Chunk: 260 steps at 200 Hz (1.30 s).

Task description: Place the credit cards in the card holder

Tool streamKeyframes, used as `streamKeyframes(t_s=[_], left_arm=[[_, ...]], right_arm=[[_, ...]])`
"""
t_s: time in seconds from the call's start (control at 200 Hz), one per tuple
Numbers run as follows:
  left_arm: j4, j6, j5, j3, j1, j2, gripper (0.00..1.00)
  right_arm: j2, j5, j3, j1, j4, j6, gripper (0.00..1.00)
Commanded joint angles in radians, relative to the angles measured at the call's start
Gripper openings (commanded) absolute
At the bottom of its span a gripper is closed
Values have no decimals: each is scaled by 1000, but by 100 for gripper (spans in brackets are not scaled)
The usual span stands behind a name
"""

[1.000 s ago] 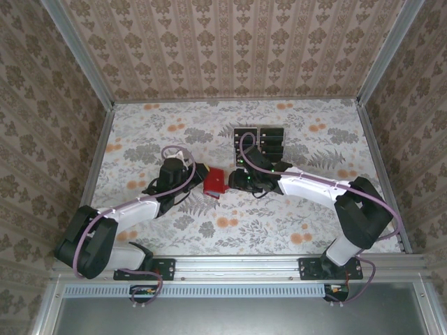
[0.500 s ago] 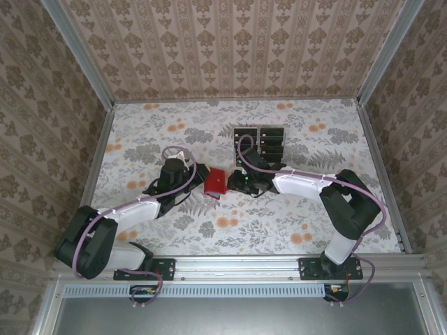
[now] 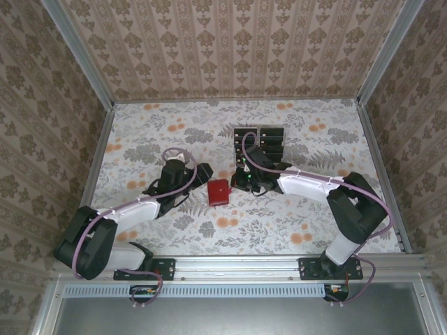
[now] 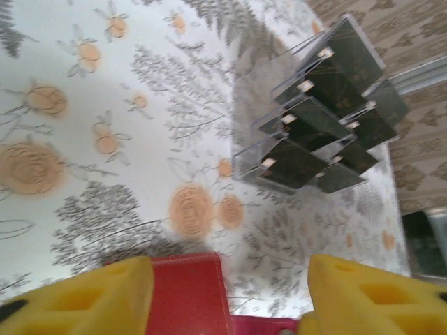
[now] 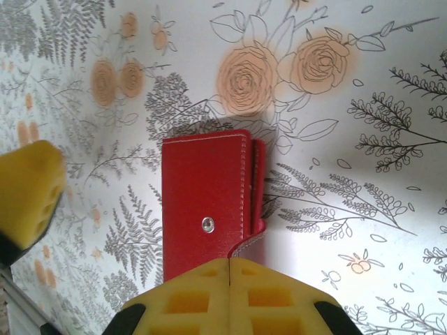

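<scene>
The left gripper has opened, the right gripper has shut empty, so the card holder lies flat and needs grabbing again

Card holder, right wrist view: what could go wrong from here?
1. The card holder lies flat and looks folded shut, snap up; no card goes in until it is opened.
2. The right gripper is shut right at its near edge and could drag it across the table.
3. The credit cards sit packed close in a clear rack; pulling one may disturb its neighbours.
</scene>
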Motion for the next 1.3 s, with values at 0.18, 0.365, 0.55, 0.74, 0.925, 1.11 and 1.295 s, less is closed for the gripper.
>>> streamKeyframes(t_s=[0.18, 0.365, 0.55, 0.74, 0.925, 1.11, 1.295], left_arm=[[-155, 108, -13, 8, 9, -40, 74], [-157, 117, 13, 51, -9, -7, 76], [-138, 110, 24, 78, -30, 31, 77], [-127, 105, 31, 105, -49, 64, 78], [-117, 101, 41, 126, -59, 99, 78], [-103, 96, 47, 142, -72, 132, 78], [-90, 93, 50, 153, -84, 153, 79]], right_arm=[[-63, -34, 64, 6, -80, -44, 0], [-87, -26, 73, 12, -90, -36, 0], [-94, -25, 78, 18, -95, -34, 0], [-96, -28, 82, 26, -85, -26, 0], [-105, -28, 93, 31, -90, -24, 0], [-112, -26, 94, 31, -92, -24, 0], [-112, -26, 94, 31, -91, -24, 0]])
